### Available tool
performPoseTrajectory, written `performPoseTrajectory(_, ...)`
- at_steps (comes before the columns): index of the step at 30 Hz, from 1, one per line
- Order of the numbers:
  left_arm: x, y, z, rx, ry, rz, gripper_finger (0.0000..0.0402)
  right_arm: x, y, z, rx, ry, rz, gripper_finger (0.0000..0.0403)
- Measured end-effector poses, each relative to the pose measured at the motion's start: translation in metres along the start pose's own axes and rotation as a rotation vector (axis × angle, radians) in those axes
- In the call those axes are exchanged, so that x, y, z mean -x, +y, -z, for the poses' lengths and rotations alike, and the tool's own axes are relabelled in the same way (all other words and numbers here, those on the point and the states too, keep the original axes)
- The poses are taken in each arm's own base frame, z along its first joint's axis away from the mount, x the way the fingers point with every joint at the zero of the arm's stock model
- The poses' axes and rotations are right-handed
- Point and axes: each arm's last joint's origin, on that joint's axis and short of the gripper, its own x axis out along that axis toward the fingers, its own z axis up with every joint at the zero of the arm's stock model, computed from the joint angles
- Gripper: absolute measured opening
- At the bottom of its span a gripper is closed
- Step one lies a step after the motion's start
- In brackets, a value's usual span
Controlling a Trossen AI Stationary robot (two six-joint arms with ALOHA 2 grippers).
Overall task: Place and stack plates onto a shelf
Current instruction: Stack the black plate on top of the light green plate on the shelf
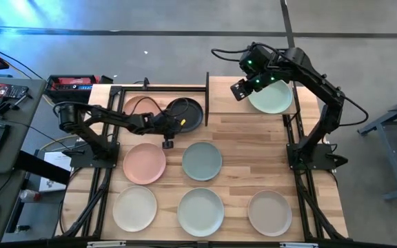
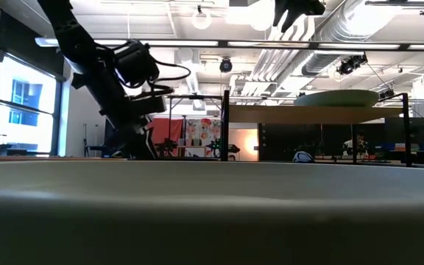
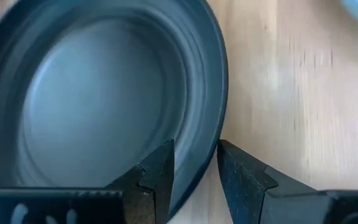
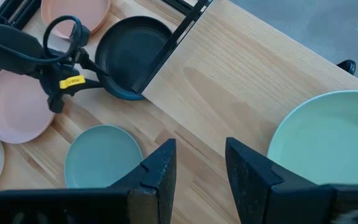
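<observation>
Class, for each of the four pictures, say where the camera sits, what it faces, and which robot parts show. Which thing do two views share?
High: overhead, facing down on the table; both arms show.
Low: at tabletop height, facing the room; a pale rim fills the foreground.
Left wrist: left claw straddling the black plate rim.
Right wrist: right claw open above the shelf.
Shared: the black plate.

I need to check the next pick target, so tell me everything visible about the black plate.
The black plate is round, shallow and matte, with a raised rim. It lies flat on the tabletop, right beside the shelf, near a pink plate. The left gripper straddles its rim with fingers open, one inside and one outside. Nothing lies in it.
</observation>
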Motion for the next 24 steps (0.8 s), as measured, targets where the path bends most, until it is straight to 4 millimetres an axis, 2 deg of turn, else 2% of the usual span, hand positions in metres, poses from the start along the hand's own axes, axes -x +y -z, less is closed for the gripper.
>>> performPoseTrajectory(10, -0.0063, 0.0033, 0.0045, -0.002, 0.02, 0.003, 0.0107, 0.0, 0.0, 0.0, 0.0, 0.0, 0.0, 0.0115)
performPoseTrajectory(20, -0.0048, 0.0002, 0.0021, -0.021, 0.01, 0.012, 0.002, 0.0, 0.0, 0.0, 0.0, 0.0, 0.0, 0.0115)
performPoseTrajectory(24, 0.0008, -0.0036, -0.0018, -0.036, -0.002, 0.002, 0.0006, 0.0, 0.0, 0.0, 0.0, 0.0, 0.001, 0.0115)
